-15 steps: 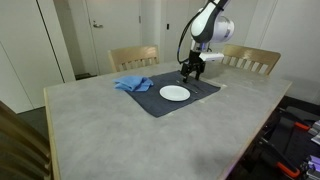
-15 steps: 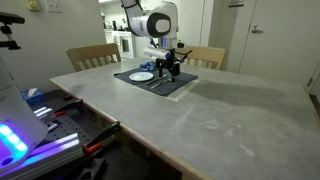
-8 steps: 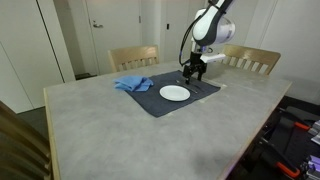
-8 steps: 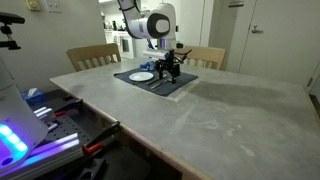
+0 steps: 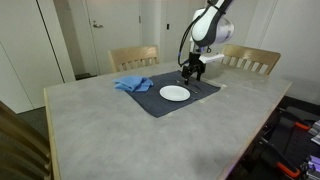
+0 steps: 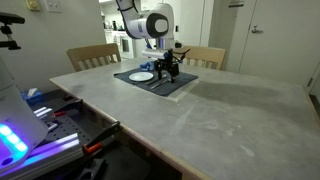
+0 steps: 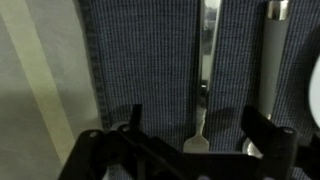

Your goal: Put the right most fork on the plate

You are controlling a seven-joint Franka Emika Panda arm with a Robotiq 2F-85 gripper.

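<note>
A white plate [image 5: 174,93] lies on a dark blue placemat [image 5: 150,102], also seen in an exterior view [image 6: 142,76]. In the wrist view a silver fork [image 7: 205,70] lies lengthwise on the mat, its wide end between my open fingers. A second piece of cutlery [image 7: 274,50] lies beside it, and the plate's rim [image 7: 314,95] shows at the edge. My gripper [image 7: 195,128] is open and hangs low over the fork, straddling it. In both exterior views the gripper [image 5: 190,71] [image 6: 171,68] is just above the mat next to the plate.
A crumpled blue cloth [image 5: 132,84] lies on the mat's far corner. Wooden chairs [image 5: 133,57] [image 5: 250,60] stand behind the grey table [image 5: 120,130]. The mat's edge and bare tabletop [image 7: 40,80] show in the wrist view.
The arm has shifted only slightly; the gripper stays low over the fork beside the plate.
</note>
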